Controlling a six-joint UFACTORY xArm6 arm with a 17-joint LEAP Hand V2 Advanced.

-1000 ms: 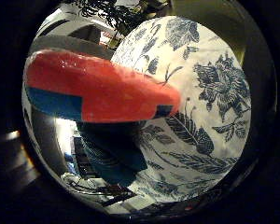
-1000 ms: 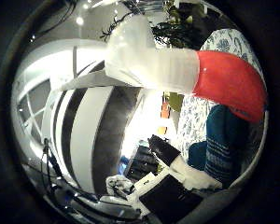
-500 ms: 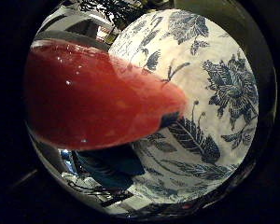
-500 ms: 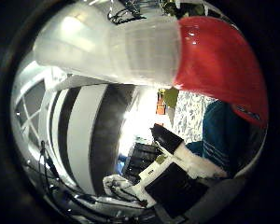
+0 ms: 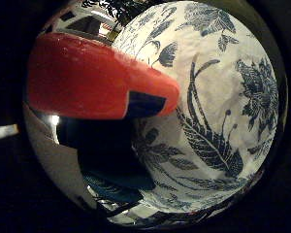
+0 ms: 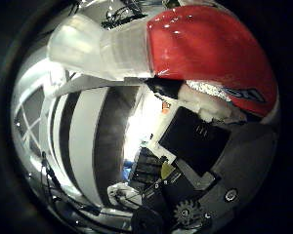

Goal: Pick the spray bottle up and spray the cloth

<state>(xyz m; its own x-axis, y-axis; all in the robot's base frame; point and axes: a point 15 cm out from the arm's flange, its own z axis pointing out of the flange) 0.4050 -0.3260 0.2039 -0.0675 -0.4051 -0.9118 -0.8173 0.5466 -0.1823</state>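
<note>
Right thumb side palm view: red spray bottle [image 6: 205, 48] very close to the hand [image 6: 200, 146], filling much of the frame, grip impossible to tell, so could slip, or spray crooked and miss.

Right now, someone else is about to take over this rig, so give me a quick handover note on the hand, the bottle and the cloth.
Right hand: its fingers reach in close beside the spray bottle; a closed grasp cannot be confirmed from these views.
Spray bottle: red body fills much of both palm views, so it sits very near the palm.
Cloth: white with a blue floral print, lying just beyond the bottle's base end.
Done: hand brought up to the bottle.
Left: confirm the grip, lift, aim at the cloth, spray.
</note>
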